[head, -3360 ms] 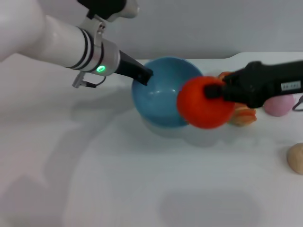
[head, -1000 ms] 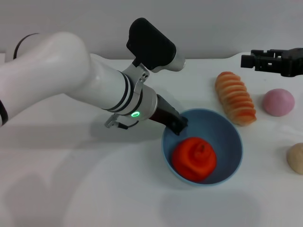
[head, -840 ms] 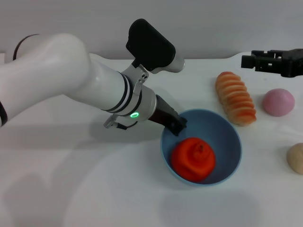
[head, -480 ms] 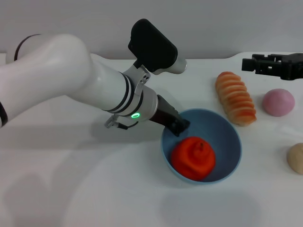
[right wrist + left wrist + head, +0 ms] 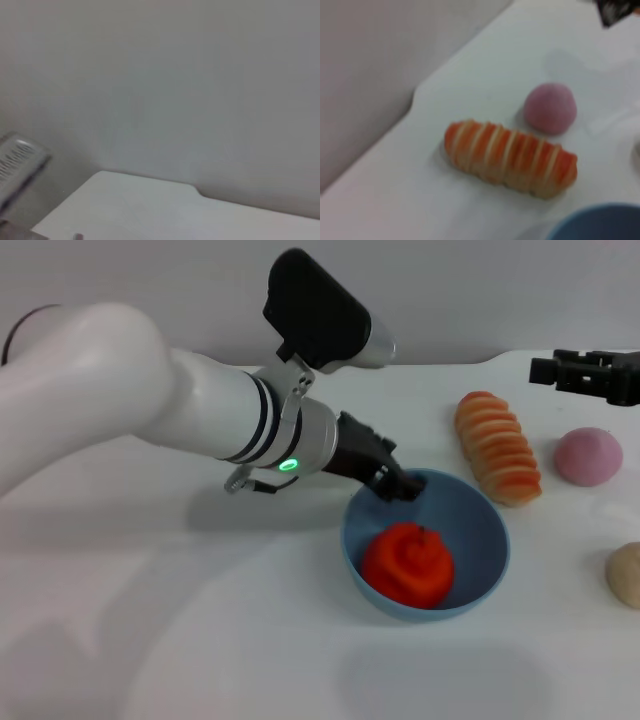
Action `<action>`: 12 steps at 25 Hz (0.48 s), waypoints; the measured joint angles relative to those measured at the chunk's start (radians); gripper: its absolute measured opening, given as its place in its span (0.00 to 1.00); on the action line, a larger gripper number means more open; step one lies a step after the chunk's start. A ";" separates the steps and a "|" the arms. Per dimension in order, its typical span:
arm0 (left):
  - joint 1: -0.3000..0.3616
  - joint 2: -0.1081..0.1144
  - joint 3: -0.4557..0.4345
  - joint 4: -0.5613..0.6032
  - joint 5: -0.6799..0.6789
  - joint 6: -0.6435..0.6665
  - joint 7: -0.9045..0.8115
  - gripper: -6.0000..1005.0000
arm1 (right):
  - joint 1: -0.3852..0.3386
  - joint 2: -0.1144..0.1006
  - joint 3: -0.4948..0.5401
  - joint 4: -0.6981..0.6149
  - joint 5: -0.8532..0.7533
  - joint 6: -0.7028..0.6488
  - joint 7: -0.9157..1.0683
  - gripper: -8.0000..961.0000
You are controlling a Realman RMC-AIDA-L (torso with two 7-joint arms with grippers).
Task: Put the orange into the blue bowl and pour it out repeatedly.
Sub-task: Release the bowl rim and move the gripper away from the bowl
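Note:
The blue bowl (image 5: 482, 532) stands upright on the white table, right of centre in the head view. The orange (image 5: 408, 563) lies inside it, stem up. My left gripper (image 5: 400, 483) is opening at the bowl's far left rim, with the arm reaching in from the left. A piece of the bowl's rim shows in the left wrist view (image 5: 600, 224). My right gripper (image 5: 556, 371) hangs empty above the table's far right, well apart from the bowl. Its tip also shows in the left wrist view (image 5: 616, 9).
A ridged orange bread loaf (image 5: 497, 447) lies just beyond the bowl on the right, also in the left wrist view (image 5: 510, 162). A pink ball (image 5: 588, 455) and a tan ball (image 5: 626, 575) lie at the right edge. The table's notched back edge (image 5: 195, 187) meets a grey wall.
My left wrist has dipped and swung right along the bowl's rim, and the bowl has moved well to the right and away from the wall. My right gripper has drawn back to the right. The orange is now in the bowl.

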 joint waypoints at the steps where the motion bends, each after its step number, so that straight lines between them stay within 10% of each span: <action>1: 0.000 0.000 0.000 0.000 0.000 0.000 0.000 0.41 | 0.000 0.000 0.000 0.000 0.000 0.000 0.000 0.57; 7: 0.069 -0.001 -0.037 0.113 0.068 -0.068 0.000 0.66 | -0.024 0.008 0.032 0.040 0.043 0.070 -0.153 0.57; 12: 0.204 -0.001 -0.026 0.186 0.066 -0.390 0.020 0.79 | -0.059 0.011 0.040 0.161 0.191 0.158 -0.426 0.58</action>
